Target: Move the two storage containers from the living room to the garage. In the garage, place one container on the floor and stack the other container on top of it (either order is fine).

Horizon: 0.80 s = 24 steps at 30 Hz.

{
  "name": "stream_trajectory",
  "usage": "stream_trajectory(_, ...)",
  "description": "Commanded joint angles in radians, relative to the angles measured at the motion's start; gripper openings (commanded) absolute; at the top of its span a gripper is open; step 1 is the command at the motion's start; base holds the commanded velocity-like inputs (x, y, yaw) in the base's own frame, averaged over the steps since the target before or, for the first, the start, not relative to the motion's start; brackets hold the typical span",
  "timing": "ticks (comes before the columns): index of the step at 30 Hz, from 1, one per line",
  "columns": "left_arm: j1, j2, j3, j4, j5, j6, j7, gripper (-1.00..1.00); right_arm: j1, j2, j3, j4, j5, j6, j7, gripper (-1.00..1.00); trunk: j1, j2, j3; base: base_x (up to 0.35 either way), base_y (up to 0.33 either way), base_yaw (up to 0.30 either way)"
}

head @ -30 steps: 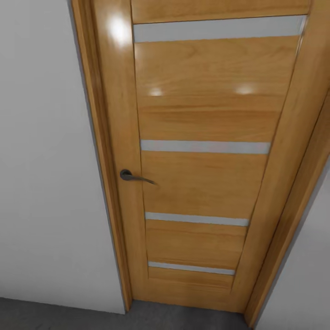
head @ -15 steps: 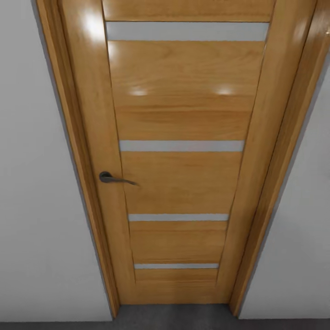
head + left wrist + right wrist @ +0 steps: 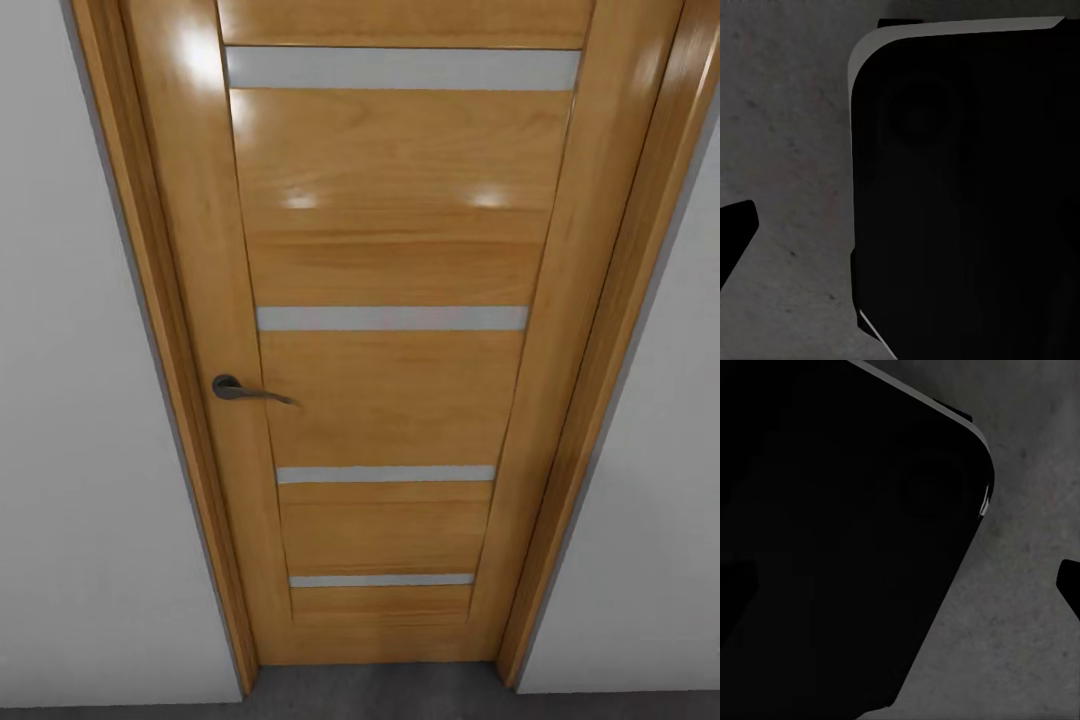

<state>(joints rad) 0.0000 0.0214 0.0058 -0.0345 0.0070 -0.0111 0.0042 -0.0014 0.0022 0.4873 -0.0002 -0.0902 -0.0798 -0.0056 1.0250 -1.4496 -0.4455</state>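
Note:
The two storage containers are out of view. In the left wrist view, one black fingertip [image 3: 735, 236] of my left gripper [image 3: 900, 240] juts in at the picture's edge over dark grey speckled floor [image 3: 787, 150]; the jaws stand wide apart with nothing between them. My right gripper [image 3: 900, 589] is likewise open and empty, one fingertip [image 3: 1071, 585] showing over the same concrete floor [image 3: 1020, 645]. A strip of that floor [image 3: 370, 692] runs along the foot of the wall in the head view.
A shut honey-coloured wooden door [image 3: 390, 260] with several frosted horizontal strips and a dark lever handle [image 3: 245, 391] stands straight ahead, plain grey-white wall [image 3: 70, 400] on both sides. My robot's black body [image 3: 967, 195] looms large beside each gripper [image 3: 832, 525].
The camera has turned: the door has slid left in the picture and now sits centred and square-on. Almost nothing shifted over the last half second. No object moved.

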Motion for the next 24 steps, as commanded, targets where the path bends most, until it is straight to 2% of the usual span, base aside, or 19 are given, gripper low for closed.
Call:
stream_trajectory(1, 0.000, 0.000, 0.000, -0.001, 0.001, -0.001, 0.000, 1.00, 0.000, 0.000, 0.008, 0.000, -0.010, -0.003, -0.001, 1.00, 0.000, 0.000, -0.001, 0.000, 0.000, 0.000)
stream_trajectory(5, 0.000, 0.000, 0.000, -0.001, 0.001, -0.001, 0.000, 1.00, 0.000, 0.000, 0.008, 0.000, -0.010, -0.003, -0.001, 1.00, 0.000, 0.000, -0.001, 0.000, -0.008, 0.000)
stream_trajectory(14, 0.000, 0.000, 0.000, -0.001, 0.001, -0.001, 0.000, 1.00, 0.000, 0.000, 0.008, 0.000, -0.010, -0.003, -0.001, 1.00, 0.000, 0.000, -0.001, 0.000, -0.187, 0.000)
stream_trajectory(24, 0.000, 0.001, 0.000, -0.001, 0.001, -0.001, 0.000, 1.00, 0.000, 0.000, 0.008, 0.000, -0.010, -0.003, -0.001, 1.00, 0.000, 0.000, -0.001, 0.000, -0.024, 0.000)
